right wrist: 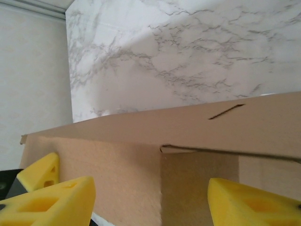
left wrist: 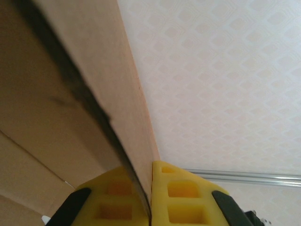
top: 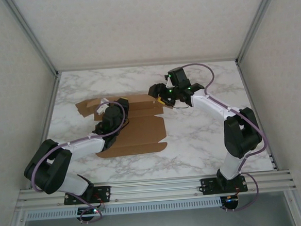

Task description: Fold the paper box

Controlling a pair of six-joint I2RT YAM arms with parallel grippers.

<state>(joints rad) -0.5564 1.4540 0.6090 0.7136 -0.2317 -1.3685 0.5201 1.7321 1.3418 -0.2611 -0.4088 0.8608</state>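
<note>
Two black robot arms reach across a white bench [top: 209, 145] with grey marble veining. It is closed in by pale textured walls [top: 134, 21] and silver metal rails [top: 145, 188]. Purple cables [top: 205, 70] loop along both arms. The left arm lies over the 9 o'clock half of the cardboard, hiding part of it from above.

The paper box [top: 141, 134] rests on the bench slightly toward 9 o'clock of its middle. It is mostly an unfolded sheet lying flat. Small tabs jut out at its 10 o'clock end, and the corners near 3 o'clock are notched.

The left pincer [top: 120, 103] sits at the sheet's 12 o'clock edge, clamped on a flap of the paper box. In the left wrist view its yellow fingers [left wrist: 183, 193] press on both faces of the flap, which rises away from the camera.

The right pincer [top: 158, 92] is at the sheet's 1 o'clock corner, spread wide and gripping nothing. In the right wrist view its fingers stand far apart at 7 and 5 o'clock, with a cardboard panel beyond them. Whether they touch it cannot be told.

The cardboard is plain brown and matte, with straight creases and a narrow slot [right wrist: 226, 111] cut into one panel. The fingers are blocky, with square hollows moulded in.
</note>
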